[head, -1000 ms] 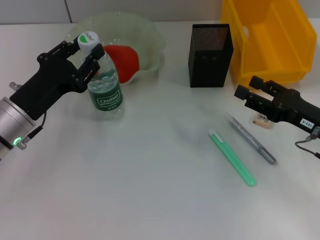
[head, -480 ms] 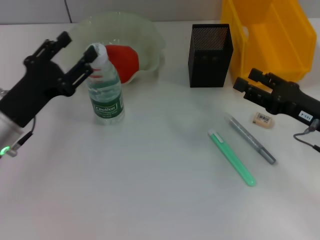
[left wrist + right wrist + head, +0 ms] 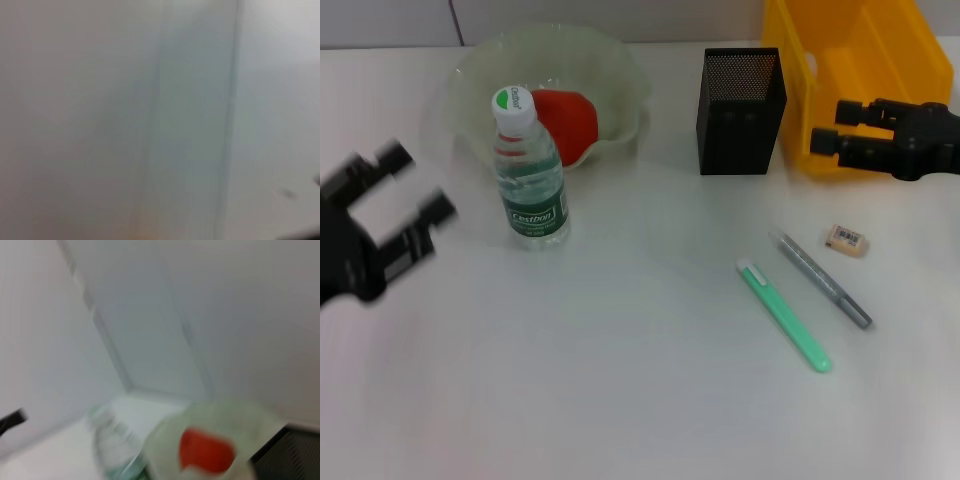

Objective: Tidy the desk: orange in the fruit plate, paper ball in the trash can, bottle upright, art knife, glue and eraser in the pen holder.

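Observation:
The water bottle [image 3: 528, 165] stands upright in front of the pale green fruit plate [image 3: 618, 75], which holds the orange [image 3: 568, 120]. The black mesh pen holder [image 3: 741, 97] stands at centre back. A green art knife [image 3: 784, 316], a grey glue pen [image 3: 823, 278] and a small eraser [image 3: 847, 239] lie on the table at the right. My left gripper [image 3: 412, 187] is open and empty at the far left, apart from the bottle. My right gripper [image 3: 832, 126] is open and empty in front of the yellow trash bin [image 3: 860, 70]. The right wrist view shows the bottle [image 3: 111, 445] and the orange [image 3: 205, 450].
The white table [image 3: 620, 380] spreads before me with a wall along its back edge. The yellow bin stands at the back right corner. No paper ball shows in any view.
My left gripper let go of the upright bottle and drew back to the left. My right gripper moved back from the eraser and up to the yellow bin.

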`<state>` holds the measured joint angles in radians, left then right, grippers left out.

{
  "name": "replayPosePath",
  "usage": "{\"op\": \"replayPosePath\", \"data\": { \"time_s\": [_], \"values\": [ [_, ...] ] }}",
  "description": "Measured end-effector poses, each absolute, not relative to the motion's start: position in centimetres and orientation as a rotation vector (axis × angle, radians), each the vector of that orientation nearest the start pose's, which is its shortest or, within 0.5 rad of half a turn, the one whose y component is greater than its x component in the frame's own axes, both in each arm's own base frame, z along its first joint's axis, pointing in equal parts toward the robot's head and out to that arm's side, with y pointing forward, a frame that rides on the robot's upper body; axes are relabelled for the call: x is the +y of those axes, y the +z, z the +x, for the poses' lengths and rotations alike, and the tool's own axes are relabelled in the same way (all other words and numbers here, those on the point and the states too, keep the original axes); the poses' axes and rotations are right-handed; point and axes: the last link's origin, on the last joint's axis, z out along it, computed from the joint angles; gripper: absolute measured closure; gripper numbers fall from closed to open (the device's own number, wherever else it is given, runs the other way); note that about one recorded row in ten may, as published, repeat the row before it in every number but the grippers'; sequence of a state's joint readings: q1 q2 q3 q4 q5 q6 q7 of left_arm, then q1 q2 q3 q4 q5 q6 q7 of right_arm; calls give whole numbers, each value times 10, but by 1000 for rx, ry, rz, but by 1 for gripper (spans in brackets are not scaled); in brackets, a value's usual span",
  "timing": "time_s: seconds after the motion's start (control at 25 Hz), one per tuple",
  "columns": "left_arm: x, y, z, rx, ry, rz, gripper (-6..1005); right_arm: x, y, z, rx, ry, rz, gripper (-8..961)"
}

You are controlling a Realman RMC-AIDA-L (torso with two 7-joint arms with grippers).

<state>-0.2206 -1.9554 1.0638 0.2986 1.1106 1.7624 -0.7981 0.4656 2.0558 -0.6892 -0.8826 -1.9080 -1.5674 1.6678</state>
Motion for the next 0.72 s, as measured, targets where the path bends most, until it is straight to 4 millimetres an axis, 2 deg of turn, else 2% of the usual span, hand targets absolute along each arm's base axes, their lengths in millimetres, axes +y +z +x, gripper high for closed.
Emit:
{"op": "replayPosePath", "data": {
  "time_s": [0.08,0.12,0.16,0.2,0.32,0.36,0.48,0.72],
  "values": [
    [230,34,-319,-384,-1158,-2344,295,344,69,237,786,584,-2667,218],
    [230,34,-319,-384,-1158,-2344,296,345,77,223,787,468,-2715,218],
    [224,29,-319,-406,-1104,-2497,296,345,81,213,800,369,-2744,218],
    [223,25,-318,-417,-1079,-2550,297,345,86,200,792,264,-2766,218],
    [222,19,-318,-445,-1043,-2621,298,342,88,167,769,-98,-2772,218],
    [222,19,-318,-445,-1043,-2621,299,342,86,156,766,-217,-2745,218],
    [223,11,-317,-466,-1022,-2638,300,341,72,139,764,-434,-2685,218],
    [224,7,-318,-478,-1009,-2638,302,341,20,137,841,-654,-2634,219]
  ]
}}
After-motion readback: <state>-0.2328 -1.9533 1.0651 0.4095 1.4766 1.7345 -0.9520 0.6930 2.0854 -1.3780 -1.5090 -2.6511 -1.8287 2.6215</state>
